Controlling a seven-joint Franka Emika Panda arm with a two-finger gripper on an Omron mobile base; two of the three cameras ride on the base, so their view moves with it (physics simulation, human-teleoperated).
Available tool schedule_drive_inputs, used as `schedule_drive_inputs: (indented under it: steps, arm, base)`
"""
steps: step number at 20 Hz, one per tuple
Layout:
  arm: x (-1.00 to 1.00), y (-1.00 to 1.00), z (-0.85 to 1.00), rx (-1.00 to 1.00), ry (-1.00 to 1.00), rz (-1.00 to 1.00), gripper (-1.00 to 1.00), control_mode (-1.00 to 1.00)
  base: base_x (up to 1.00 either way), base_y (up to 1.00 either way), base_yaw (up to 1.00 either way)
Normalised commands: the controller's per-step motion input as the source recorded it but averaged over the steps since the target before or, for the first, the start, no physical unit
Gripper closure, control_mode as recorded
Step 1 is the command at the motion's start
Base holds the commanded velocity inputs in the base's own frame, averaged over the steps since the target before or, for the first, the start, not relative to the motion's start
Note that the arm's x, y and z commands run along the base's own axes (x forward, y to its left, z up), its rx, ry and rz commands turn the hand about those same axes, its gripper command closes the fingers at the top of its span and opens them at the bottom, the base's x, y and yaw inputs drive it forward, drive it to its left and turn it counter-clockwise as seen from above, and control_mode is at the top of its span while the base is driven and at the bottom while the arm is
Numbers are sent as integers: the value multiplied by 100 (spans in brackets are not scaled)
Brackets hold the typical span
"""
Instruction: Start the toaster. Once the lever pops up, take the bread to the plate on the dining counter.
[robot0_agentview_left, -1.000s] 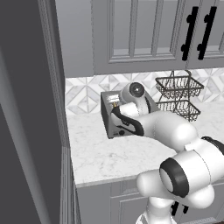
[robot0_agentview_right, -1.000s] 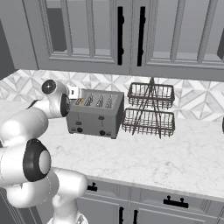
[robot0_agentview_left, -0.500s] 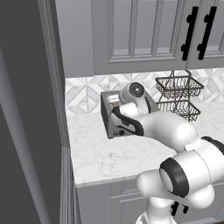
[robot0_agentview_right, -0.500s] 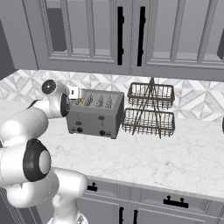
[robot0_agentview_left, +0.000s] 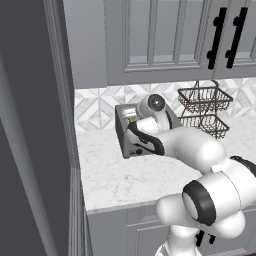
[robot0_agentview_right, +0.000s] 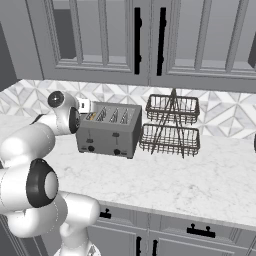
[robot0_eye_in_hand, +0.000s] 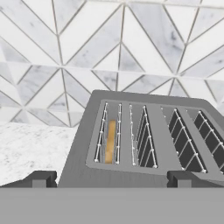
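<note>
The counter (robot0_agentview_right: 200, 180), a marble worktop over grey cabinets, extends beneath and ahead of the end effector (robot0_eye_in_hand: 109, 178), with a patterned tile backsplash (robot0_eye_in_hand: 131, 48) behind it. The toaster (robot0_agentview_right: 107, 130) stands on the counter directly below and ahead of the end effector. The right base view shows its front face with two levers and two knobs; in the left base view the white arm covers most of that face and the whole end effector. A two-tier wire basket rack (robot0_agentview_right: 171, 125) stands just beside the toaster on the side away from the end effector; the hand view does not include it. The hand view looks down onto the four slots: the bread (robot0_eye_in_hand: 110, 141) sits upright in the slot nearest the view's left edge, seen as a thin golden-tan strip between the slot wires. In the right base view the bread shows as a small orange-tan strip in the leftmost slot. The end effector's two dark fingertips (robot0_eye_in_hand: 42, 178) stand wide apart at the bottom of the hand view, spanning the toaster's near end and holding nothing.
</note>
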Motion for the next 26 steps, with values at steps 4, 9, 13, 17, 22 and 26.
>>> schedule_drive_inputs:
  steps: [4, 9, 13, 17, 22, 26]
  arm:
    - [0, 0, 0, 0, 0, 0, -100, -100]
    - [0, 0, 0, 0, 0, 0, -100, -100]
    - [0, 0, 0, 0, 0, 0, -100, -100]
    - [0, 0, 0, 0, 0, 0, -100, -100]
    - [0, 0, 0, 0, 0, 0, -100, -100]
    - [0, 0, 0, 0, 0, 0, -100, -100]
  base:
    - [0, 0, 0]
    - [0, 0, 0]
    - [0, 0, 0]
    - [0, 0, 0]
    - [0, 0, 0]
    - [0, 0, 0]
